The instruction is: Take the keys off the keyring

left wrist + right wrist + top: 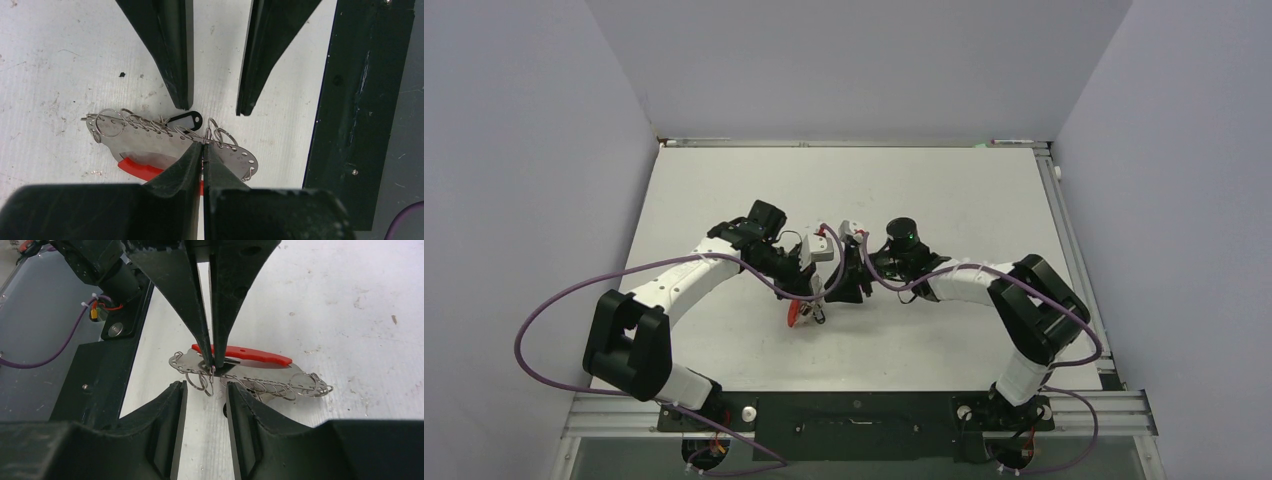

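The keyring (150, 145) is held up above the white table: a curved grey band with a row of holes, a bright red part (137, 170) and several thin wire rings (111, 125) along its edge. A small key with a dark head (184, 120) hangs from the rings; I cannot pick out a pale key. My left gripper (203, 146) is shut, pinching the band's ringed edge. My right gripper (205, 388) is open, its fingers either side of a few loose rings (200, 380), not touching them. In the top view both grippers meet over the keyring (797, 316).
The black base rail (360, 100) lies along the front edge of the table, and it also shows in the right wrist view (100, 380). Purple cables (554, 300) loop off both arms. White walls enclose the table (724, 190) on three sides.
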Robot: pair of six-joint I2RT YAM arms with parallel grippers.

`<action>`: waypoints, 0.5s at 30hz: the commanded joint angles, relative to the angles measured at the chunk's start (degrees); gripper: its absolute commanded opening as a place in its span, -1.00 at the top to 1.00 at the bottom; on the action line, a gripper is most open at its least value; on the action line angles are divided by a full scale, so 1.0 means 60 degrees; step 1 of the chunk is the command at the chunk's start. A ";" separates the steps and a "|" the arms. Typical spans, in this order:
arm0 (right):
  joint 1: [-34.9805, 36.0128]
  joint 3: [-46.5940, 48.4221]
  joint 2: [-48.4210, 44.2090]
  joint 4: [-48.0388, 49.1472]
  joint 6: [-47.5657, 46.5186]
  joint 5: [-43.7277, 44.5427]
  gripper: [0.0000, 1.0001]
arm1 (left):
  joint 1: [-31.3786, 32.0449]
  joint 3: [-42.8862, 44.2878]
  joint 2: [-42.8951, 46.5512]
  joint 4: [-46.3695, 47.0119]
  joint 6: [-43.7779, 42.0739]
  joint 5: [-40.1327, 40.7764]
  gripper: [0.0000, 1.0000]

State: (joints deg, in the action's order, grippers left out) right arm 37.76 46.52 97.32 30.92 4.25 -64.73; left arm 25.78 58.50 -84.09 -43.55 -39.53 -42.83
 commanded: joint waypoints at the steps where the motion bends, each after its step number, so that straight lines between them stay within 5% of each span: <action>1: 0.0240 0.0142 0.0328 0.0879 0.0179 0.0078 0.30 | 0.0069 0.0453 0.0157 -0.0096 -0.0121 -0.0308 1.00; 15: 0.0360 0.0034 0.0863 0.1952 0.0801 0.0183 0.37 | 0.0098 0.0500 0.0116 -0.0011 -0.0034 -0.0581 1.00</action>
State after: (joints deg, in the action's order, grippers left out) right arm 39.22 46.33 101.16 37.23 8.08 -63.24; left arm 25.91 58.89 -84.09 -43.55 -39.48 -43.75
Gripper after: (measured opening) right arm 0.324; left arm 0.004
